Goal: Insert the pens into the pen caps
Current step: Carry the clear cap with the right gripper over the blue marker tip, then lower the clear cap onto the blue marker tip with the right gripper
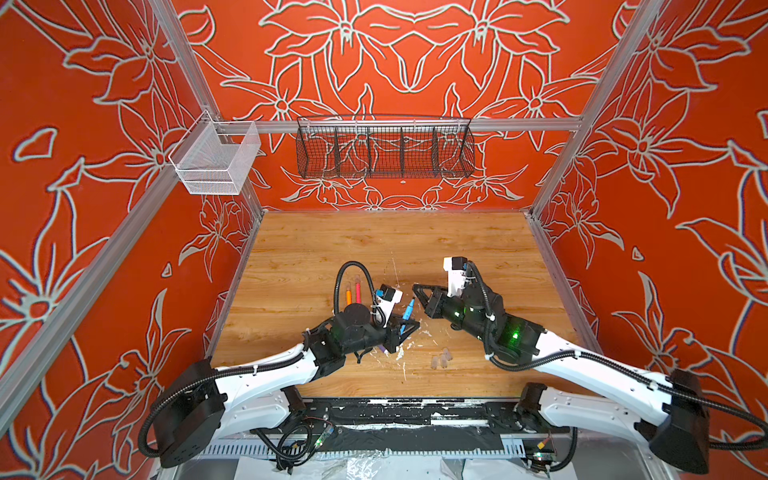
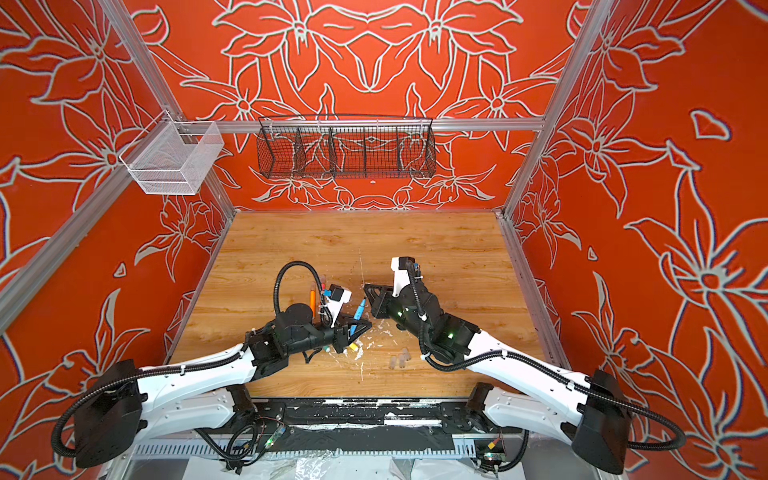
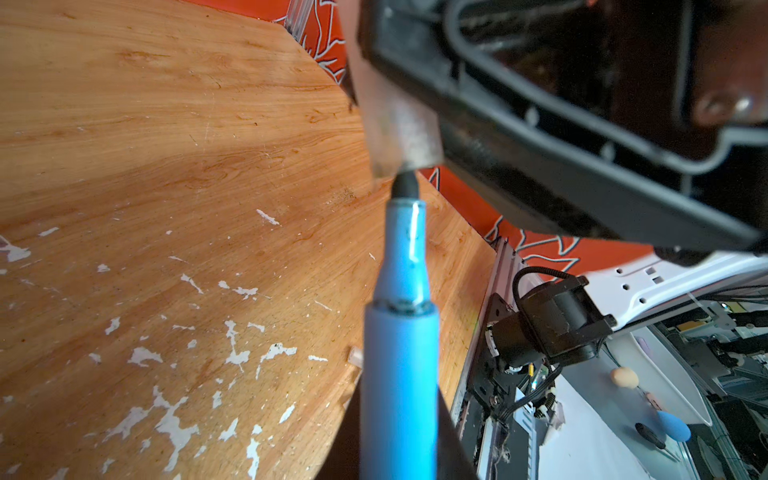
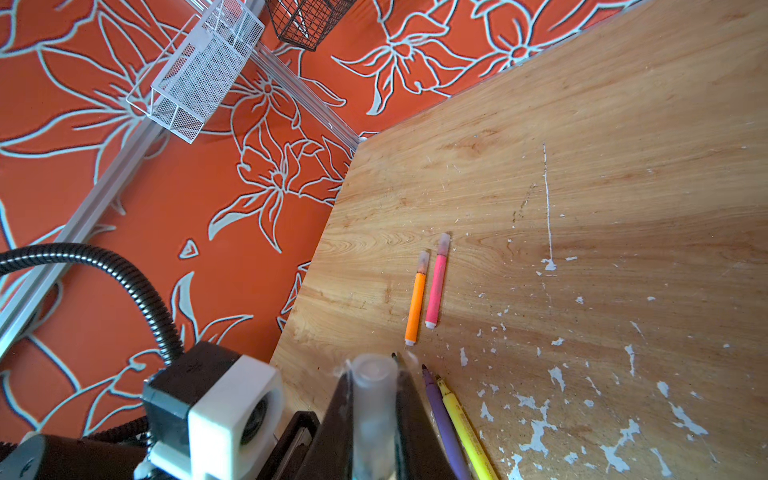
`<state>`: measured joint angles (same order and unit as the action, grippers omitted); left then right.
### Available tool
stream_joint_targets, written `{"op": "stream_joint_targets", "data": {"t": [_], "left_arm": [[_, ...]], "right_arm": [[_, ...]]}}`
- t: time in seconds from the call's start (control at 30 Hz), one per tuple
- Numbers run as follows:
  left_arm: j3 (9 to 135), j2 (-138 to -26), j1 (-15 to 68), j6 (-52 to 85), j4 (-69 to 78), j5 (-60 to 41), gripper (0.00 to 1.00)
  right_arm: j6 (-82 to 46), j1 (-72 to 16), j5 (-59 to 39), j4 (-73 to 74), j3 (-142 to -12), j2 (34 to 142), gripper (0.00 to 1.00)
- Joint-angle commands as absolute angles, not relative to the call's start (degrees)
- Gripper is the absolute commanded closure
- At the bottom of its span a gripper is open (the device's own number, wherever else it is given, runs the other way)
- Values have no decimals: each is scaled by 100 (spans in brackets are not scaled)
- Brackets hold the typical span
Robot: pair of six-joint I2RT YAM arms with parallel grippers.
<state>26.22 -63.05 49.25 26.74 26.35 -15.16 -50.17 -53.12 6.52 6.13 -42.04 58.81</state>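
My left gripper (image 1: 409, 327) (image 3: 399, 419) is shut on a blue pen (image 1: 408, 309) (image 3: 399, 353), which points up and away. The pen's dark tip (image 3: 405, 185) meets the mouth of a translucent pen cap (image 3: 397, 129) (image 4: 372, 399). My right gripper (image 1: 415, 287) (image 4: 374, 386) is shut on that cap, just beyond the left one. An orange pen (image 4: 417, 303) (image 1: 348, 296) and a pink pen (image 4: 436, 286) (image 1: 358, 291) lie side by side on the table with caps on. A purple pen (image 4: 444, 419) and a yellow pen (image 4: 463, 424) lie uncapped under the grippers.
Loose pen caps (image 1: 440, 359) (image 2: 399, 359) lie on the wooden table (image 1: 478, 249) near its front, right of centre. White flecks dot the wood there. A black wire basket (image 1: 384, 151) hangs on the back rail and a white mesh basket (image 1: 216, 160) on the left side rail.
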Motion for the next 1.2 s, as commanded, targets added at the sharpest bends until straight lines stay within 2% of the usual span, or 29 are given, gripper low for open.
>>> {"op": "stream_joint_targets", "data": {"t": [0.0, 0.43, 0.87, 1.17], "left_arm": [[2566, -6202, 4966, 2702, 2909, -1433, 100], [2503, -6298, 4966, 2844, 3168, -1371, 100], [1920, -6275, 4966, 3617, 4493, -990, 100], [1721, -6396, 4966, 4053, 5299, -1254, 100]], "right_arm": [[-5114, -5374, 667, 815, -4090, 5897, 100], [-5290, -5622, 623, 1094, -3866, 6015, 100], [-5400, -6032, 817, 1408, -3575, 6022, 100], [-5374, -6273, 1083, 1603, -3516, 6184, 100]]}}
